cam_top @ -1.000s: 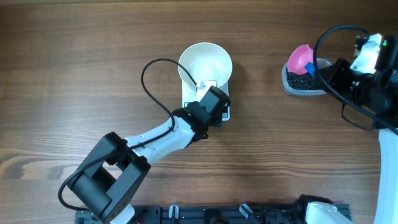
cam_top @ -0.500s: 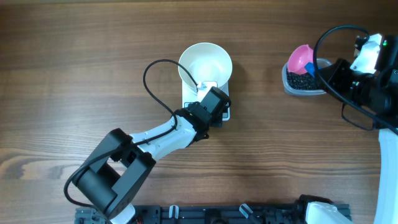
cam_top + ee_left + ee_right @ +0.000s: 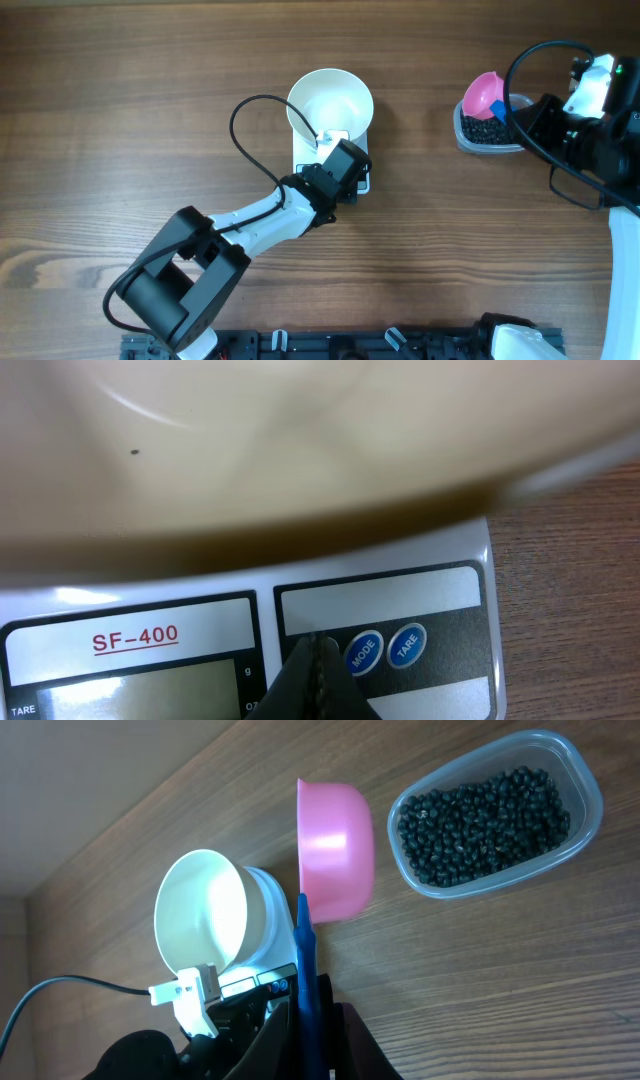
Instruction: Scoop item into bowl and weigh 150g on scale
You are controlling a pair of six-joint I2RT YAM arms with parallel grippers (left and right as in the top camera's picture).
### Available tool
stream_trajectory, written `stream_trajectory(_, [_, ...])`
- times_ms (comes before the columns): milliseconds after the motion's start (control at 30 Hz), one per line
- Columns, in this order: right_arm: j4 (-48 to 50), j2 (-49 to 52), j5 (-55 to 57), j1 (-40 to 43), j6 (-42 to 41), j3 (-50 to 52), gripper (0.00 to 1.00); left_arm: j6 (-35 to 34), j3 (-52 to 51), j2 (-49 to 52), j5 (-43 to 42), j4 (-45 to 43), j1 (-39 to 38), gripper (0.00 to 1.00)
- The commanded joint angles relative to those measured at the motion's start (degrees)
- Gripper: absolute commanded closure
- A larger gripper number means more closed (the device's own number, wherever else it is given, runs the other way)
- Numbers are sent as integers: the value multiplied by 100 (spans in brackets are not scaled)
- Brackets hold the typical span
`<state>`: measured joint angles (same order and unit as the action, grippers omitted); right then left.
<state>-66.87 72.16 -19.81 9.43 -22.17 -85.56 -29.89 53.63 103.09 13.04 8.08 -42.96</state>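
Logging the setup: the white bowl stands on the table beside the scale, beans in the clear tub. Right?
No. The overhead view shows the white bowl standing on the scale, not beside it. The beans are in the clear tub.

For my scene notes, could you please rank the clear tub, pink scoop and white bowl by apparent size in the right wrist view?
1. The clear tub, largest.
2. The pink scoop and the white bowl look about alike. The scoop sits nearer the camera, so I leave them unranked.
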Motion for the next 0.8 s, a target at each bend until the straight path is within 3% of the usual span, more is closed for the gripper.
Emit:
stream_trajectory(0, [9, 2, 96, 9, 96, -133, 96, -59, -17, 166, 162, 28, 48, 96])
stream_trajectory(567, [-33, 2, 96, 9, 111, -133, 96, -55, -9, 251, 52, 238, 203, 96])
stream_trajectory(767, [-101, 2, 98, 9, 116, -133, 96, 142, 0, -772, -63, 490, -188, 96])
